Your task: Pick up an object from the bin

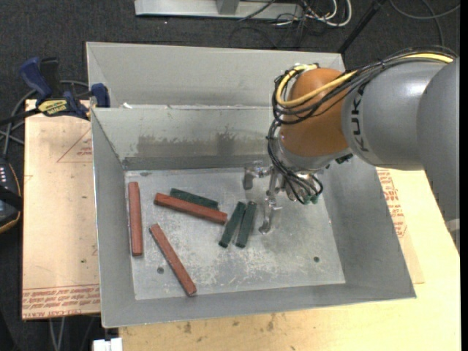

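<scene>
Two dark green bars (235,225) lie flat, side by side, tilted, at the right end of the uppermost red-brown bar (191,208).

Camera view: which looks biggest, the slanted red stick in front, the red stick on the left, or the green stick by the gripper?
1. The slanted red stick and the left red stick come first together: they look too alike to rank.
2. The green stick beside the gripper is clearly the shortest.
</scene>
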You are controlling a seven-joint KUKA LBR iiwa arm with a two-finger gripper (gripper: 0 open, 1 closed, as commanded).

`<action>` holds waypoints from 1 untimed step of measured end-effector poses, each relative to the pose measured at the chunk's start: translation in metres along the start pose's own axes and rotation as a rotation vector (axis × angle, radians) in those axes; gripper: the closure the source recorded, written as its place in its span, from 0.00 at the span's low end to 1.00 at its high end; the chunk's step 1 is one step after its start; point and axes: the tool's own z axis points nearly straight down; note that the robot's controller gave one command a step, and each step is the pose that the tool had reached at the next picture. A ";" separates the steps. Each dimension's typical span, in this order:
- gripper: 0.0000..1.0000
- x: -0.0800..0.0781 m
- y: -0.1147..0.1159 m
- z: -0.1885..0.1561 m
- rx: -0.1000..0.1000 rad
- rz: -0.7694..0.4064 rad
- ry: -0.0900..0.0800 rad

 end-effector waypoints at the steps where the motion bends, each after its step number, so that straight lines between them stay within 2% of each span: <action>1: 0.00 0.005 0.038 0.030 0.002 -0.348 -0.002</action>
